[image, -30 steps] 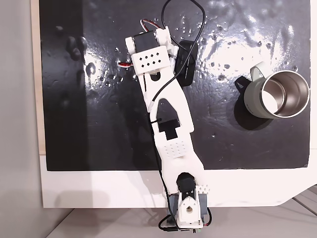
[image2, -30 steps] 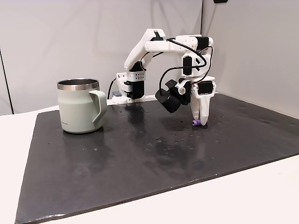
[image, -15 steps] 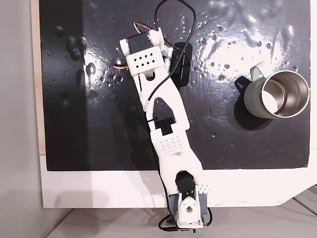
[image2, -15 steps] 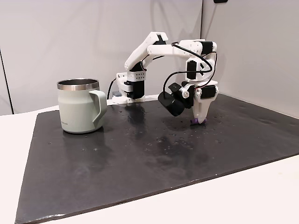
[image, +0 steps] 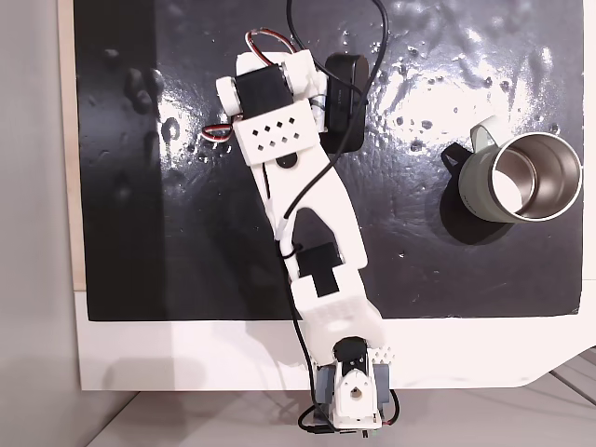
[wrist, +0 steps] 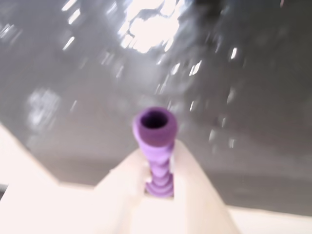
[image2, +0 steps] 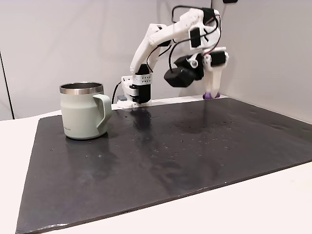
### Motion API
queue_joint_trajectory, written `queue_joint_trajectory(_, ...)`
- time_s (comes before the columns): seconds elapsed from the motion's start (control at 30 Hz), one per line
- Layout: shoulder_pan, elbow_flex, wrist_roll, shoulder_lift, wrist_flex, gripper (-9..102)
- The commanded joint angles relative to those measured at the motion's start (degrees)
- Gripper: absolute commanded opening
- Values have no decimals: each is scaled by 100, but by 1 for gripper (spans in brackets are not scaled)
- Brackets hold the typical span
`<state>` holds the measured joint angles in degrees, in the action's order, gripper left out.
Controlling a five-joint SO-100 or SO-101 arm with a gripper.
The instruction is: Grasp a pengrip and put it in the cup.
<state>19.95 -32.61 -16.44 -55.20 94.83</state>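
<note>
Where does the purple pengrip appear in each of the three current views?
Top-down fixed view: hidden under the arm's wrist, so I cannot place it there.
Side fixed view: the pengrip hangs at the gripper tips, upper right, lifted clear of the black mat.
Wrist view: pengrip at centre, clamped between the two pale fingers, open end toward the camera.
Shared landmark: the cup, at right in the top-down view.
</note>
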Motion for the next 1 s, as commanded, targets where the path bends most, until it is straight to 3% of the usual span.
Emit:
queue_joint_trajectory(0.0, 185, 149, 308, -1178, 26, 0)
queue_joint_trajectory(0.33, 44, 141, 642, -2101, 141, 0)
queue_joint_trajectory(0.53, -466, -659, 879, -2962, 193, 0)
queue_joint_trajectory(0.97, -3067, -2514, 2312, -4896, 211, 0)
